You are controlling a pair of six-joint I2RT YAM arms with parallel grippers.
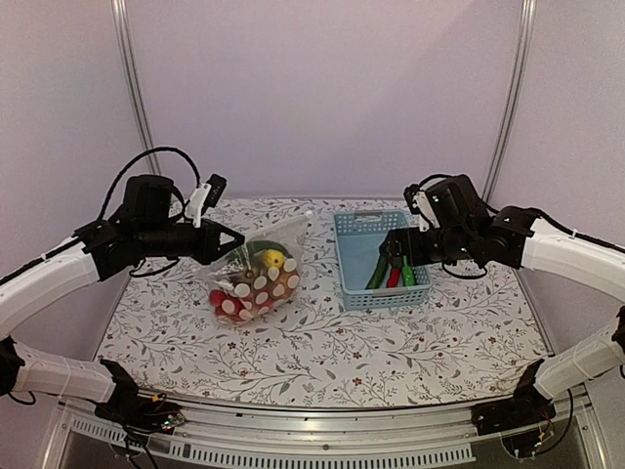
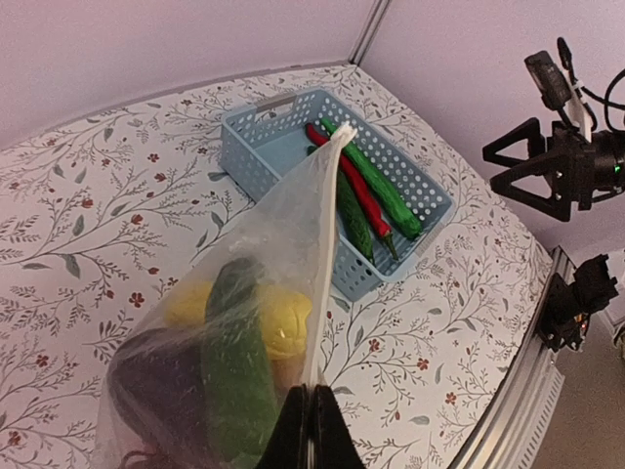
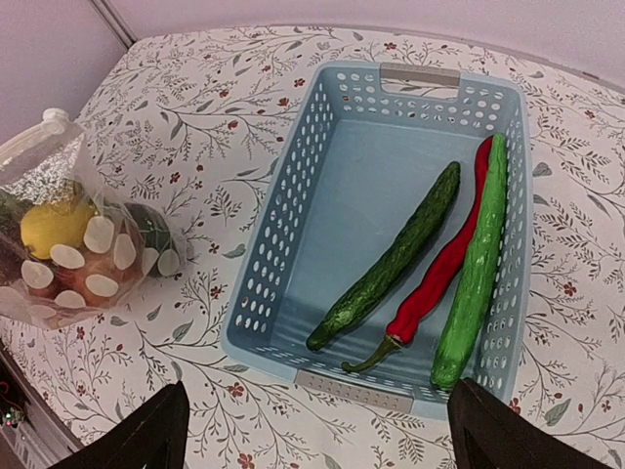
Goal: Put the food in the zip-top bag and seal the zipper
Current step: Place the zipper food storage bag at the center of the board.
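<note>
The polka-dot zip-top bag (image 1: 262,278) stands on the table's left side, holding a yellow lemon-like piece (image 2: 283,322), a green cucumber (image 2: 234,362), a dark eggplant (image 2: 156,391) and red round pieces. My left gripper (image 1: 229,241) is shut on the bag's mouth edge, the zipper strip (image 2: 327,234), and holds it up. My right gripper (image 3: 317,435) is wide open and empty, hovering over the near end of the blue basket (image 3: 283,195). In the basket lie a dark green cucumber (image 3: 391,264), a red chili (image 3: 444,269) and a lighter green cucumber (image 3: 479,274).
The blue basket (image 1: 347,264) stands right of the bag (image 3: 68,254), a small gap between them. The floral tablecloth (image 1: 322,342) covers the table. Metal frame posts (image 1: 132,88) stand at the back corners, and a rail (image 1: 322,415) runs along the front edge.
</note>
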